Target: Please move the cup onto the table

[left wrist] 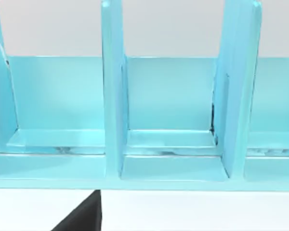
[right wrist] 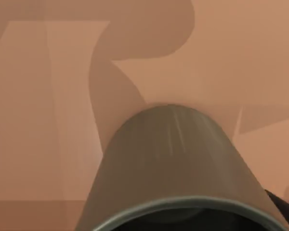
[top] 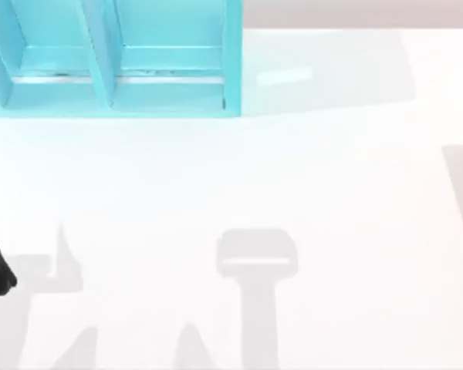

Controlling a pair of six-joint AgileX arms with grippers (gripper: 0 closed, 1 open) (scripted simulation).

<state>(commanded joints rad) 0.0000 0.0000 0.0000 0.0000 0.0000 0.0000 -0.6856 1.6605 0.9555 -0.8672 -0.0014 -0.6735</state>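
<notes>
The cup [right wrist: 168, 168] is seen close up in the right wrist view, above a brownish surface [right wrist: 38, 96]. Whether the right fingers grasp it cannot be told. The white desk [top: 332, 193] carries a turquoise shelf [top: 116, 69] at far left. Left finger state cannot be told.

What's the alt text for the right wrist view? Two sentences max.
A grey-olive cup seen very close, its curved outer wall rising from a paler rim at the near edge with a dark inside just visible. Behind it lies a plain tan surface crossed by soft darker shadows.
</notes>
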